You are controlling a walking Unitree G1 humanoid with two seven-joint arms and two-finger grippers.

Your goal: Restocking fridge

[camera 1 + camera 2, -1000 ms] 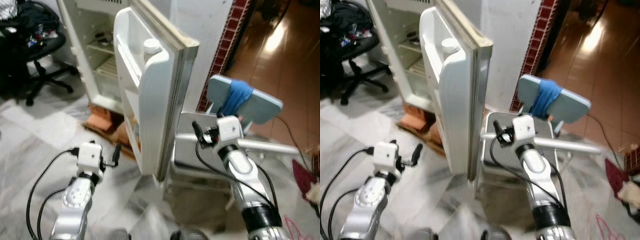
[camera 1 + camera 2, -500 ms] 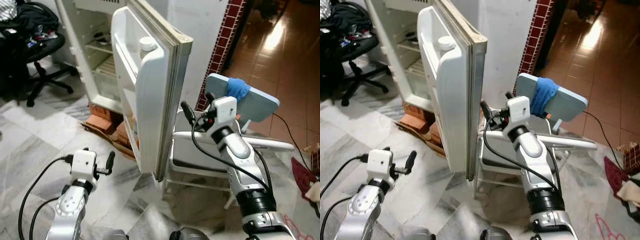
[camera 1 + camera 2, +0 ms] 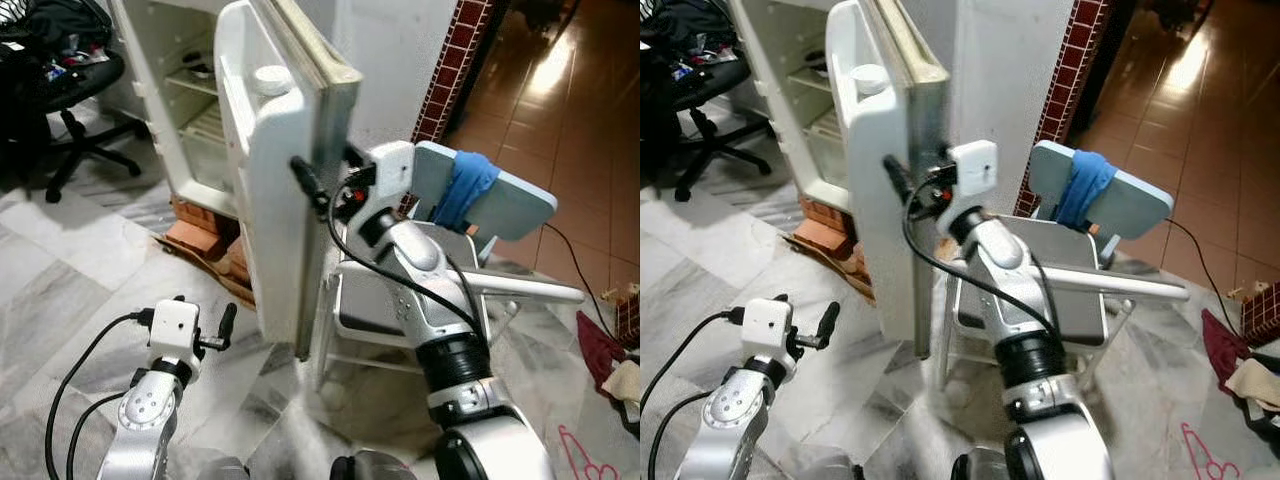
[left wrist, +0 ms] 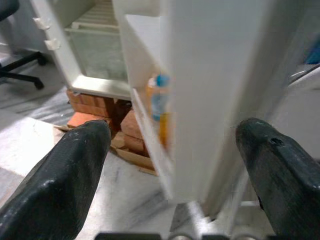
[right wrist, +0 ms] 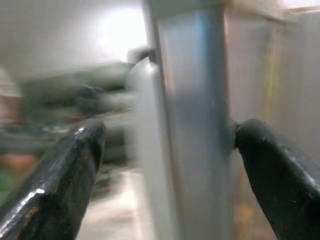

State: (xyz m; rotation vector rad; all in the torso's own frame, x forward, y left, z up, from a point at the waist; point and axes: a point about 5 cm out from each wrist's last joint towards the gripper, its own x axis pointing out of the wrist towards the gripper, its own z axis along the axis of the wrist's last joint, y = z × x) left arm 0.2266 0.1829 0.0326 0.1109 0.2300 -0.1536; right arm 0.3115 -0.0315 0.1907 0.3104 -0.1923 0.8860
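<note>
The white fridge door (image 3: 270,190) is swung open in front of the old white fridge cabinet (image 3: 190,90), with a white-capped jug (image 3: 271,80) in its top shelf and an orange bottle with a blue cap (image 4: 159,107) lower down. The right gripper (image 3: 325,180) has its fingers spread wide around the door's free edge. The left gripper (image 3: 215,328) hangs low over the marble floor (image 3: 60,290), fingers open. A grey chair with a blue cloth (image 3: 470,200) stands just beside the door.

A lived-in home: an old white fridge (image 3: 270,190) propped on red bricks (image 3: 195,235), grey marble floor (image 3: 60,300), a black swivel office chair (image 3: 60,90), a pale blue plastic chair (image 3: 490,210).
</note>
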